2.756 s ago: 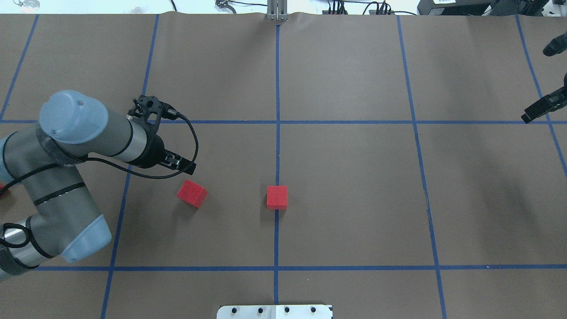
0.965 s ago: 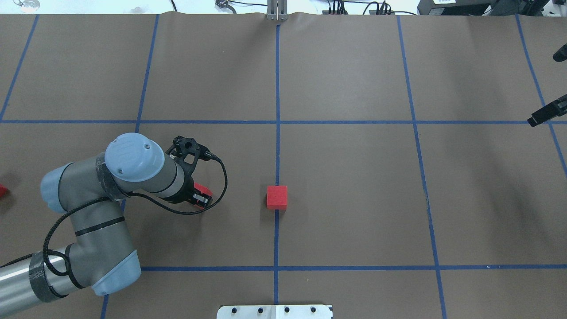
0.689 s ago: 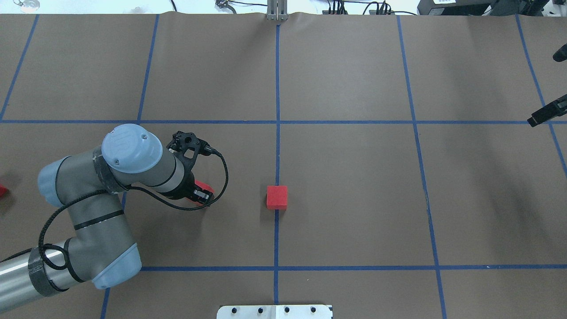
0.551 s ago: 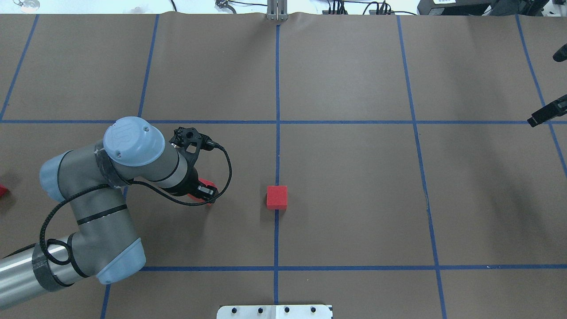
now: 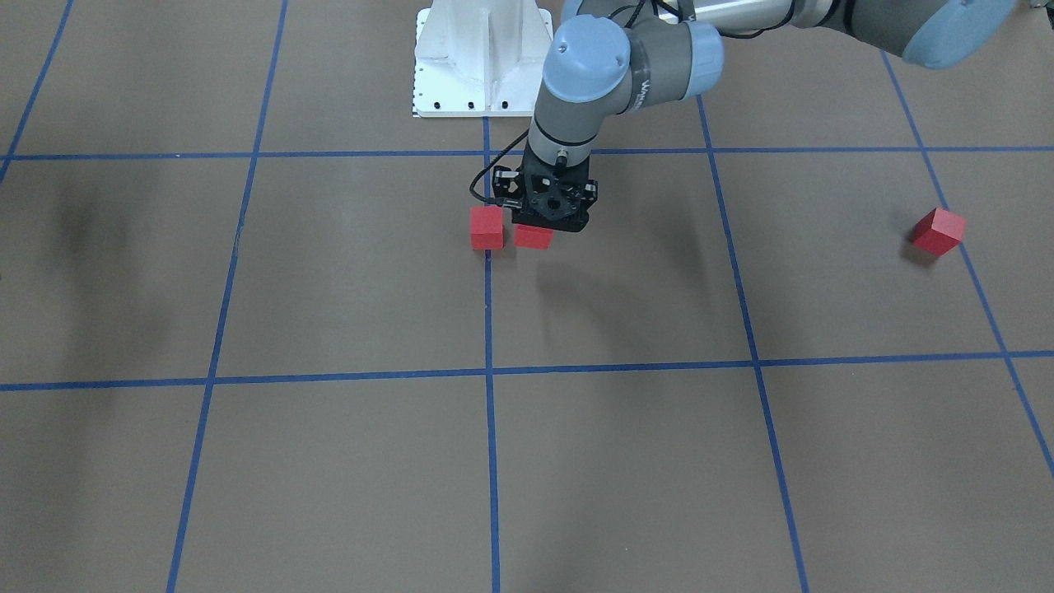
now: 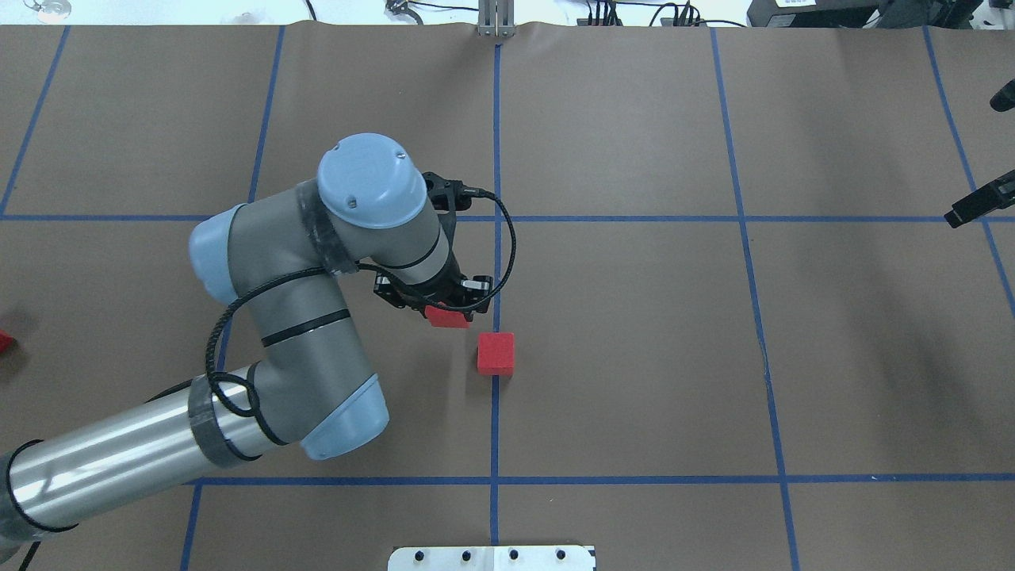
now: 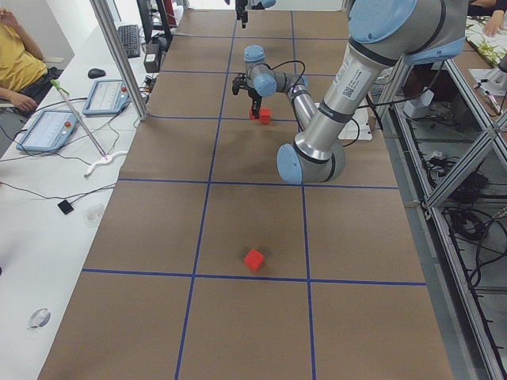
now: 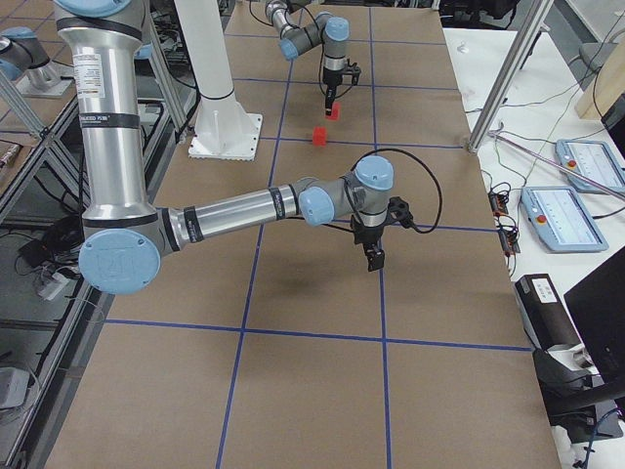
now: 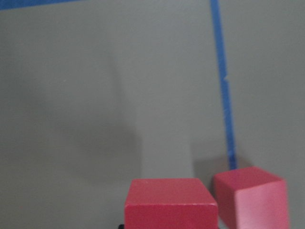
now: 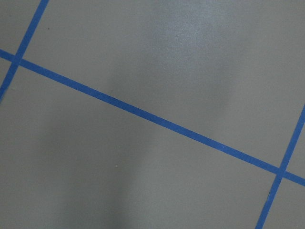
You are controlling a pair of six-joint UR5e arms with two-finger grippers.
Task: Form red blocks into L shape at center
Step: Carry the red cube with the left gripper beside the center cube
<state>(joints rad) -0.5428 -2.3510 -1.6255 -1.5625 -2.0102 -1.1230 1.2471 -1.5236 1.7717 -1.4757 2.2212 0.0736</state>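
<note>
Brown paper-covered table point(image 6: 634, 357) marked into large squares by blue tape lines point(image 6: 497, 143); the robot's white base plate point(image 5: 482, 58) lies at the edge nearest the robot. The left gripper point(image 5: 539, 231) points straight down near the table's middle, its jaws closed narrowly on the held red block point(image 5: 531, 240), which projects below the black gripper body. The left wrist view shows this block's top face at the lower edge of the frame. Whether its underside touches the paper cannot be told. The centre red block point(image 5: 486, 227) sits on the paper astride the central tape line, just beside the held block, with a narrow gap between them in the front-facing and wrist views. The third red block point(image 5: 937, 231) rests alone, well apart on the robot's left side of the table, beside a tape line and turned at an angle to the grid. The right gripper point(image 8: 374, 258) hangs over bare paper on the robot's right side, far from all three blocks. Its wrist view shows only paper and tape, and the opening of its jaws cannot be told.
</note>
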